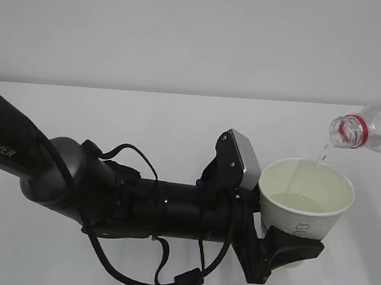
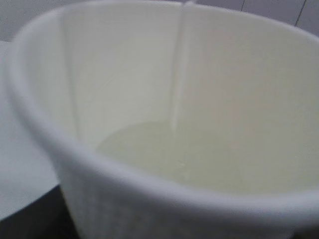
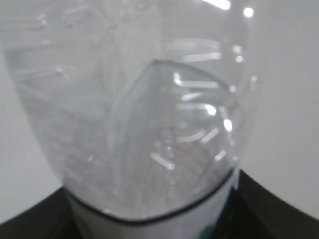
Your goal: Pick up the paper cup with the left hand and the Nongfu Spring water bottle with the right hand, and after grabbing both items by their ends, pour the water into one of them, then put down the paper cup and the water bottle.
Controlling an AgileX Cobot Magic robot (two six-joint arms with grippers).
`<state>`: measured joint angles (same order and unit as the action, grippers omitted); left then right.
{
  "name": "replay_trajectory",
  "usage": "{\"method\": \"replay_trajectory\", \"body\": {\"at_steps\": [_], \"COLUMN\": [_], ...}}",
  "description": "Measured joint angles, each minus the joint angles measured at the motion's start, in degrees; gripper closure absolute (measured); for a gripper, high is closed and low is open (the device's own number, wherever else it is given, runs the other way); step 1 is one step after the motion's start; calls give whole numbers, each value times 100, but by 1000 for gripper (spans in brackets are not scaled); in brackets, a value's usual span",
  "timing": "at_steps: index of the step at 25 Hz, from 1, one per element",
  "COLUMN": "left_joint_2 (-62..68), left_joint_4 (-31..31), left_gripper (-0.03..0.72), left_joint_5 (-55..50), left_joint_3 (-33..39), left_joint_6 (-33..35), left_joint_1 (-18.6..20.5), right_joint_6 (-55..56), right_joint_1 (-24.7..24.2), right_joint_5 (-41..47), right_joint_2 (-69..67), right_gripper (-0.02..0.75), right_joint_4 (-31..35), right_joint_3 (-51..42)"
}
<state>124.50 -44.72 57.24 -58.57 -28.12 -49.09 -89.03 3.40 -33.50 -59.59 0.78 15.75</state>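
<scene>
Left hand [image 1: 281, 252] nearest, jaws clamped on paper cup [image 1: 305, 198] base, cup upright. Nongfu Spring water bottle [image 1: 376, 127] tilted up-right of cup, mouth over rim, water [image 1: 322, 153] streaming in. Right hand's grip on bottle seen in right wrist view.

Tilted bottle [image 1: 376, 127] streams water [image 1: 323, 153] into paper cup [image 1: 305, 198].

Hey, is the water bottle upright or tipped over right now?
Tipped. The water bottle lies nearly sideways, mouth angled down, a thin stream falling into the paper cup.
</scene>
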Motion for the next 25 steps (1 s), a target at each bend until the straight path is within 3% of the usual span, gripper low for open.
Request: {"method": "replay_trajectory", "body": {"at_steps": [25], "left_joint_2": [0], "left_joint_4": [0], "left_gripper": [142], "left_joint_5": [0], "left_joint_3": [0], "left_joint_6": [0], "left_joint_1": [0], "right_joint_6": [-59], "right_joint_1": [0], "right_joint_5": [0], "right_joint_2": [0], "right_gripper": [287], "right_joint_4": [0], "right_joint_3": [0]}}
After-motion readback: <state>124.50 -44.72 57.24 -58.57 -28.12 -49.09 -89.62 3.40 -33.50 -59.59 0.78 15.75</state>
